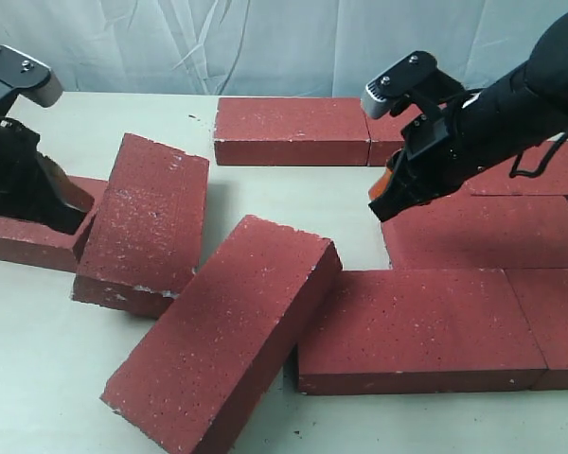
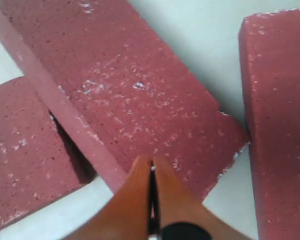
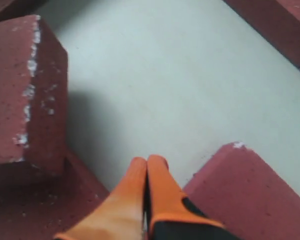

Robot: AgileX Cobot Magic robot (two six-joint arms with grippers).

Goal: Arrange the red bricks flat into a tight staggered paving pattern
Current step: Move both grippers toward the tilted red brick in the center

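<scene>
Several red bricks lie on the pale table. One brick lies flat at the back, and others are packed flat on the right. One loose brick sits askew in the middle, its upper end resting on a flat brick. Another leans on a far-left brick. My left gripper is shut and empty, its tips just over the edge of the leaning brick. My right gripper is shut and empty, hovering over bare table beside a flat brick's corner.
A pale curtain hangs behind the table. Bare table shows at the front left and in a gap between the back brick and the right-hand bricks. More bricks lie under the right arm.
</scene>
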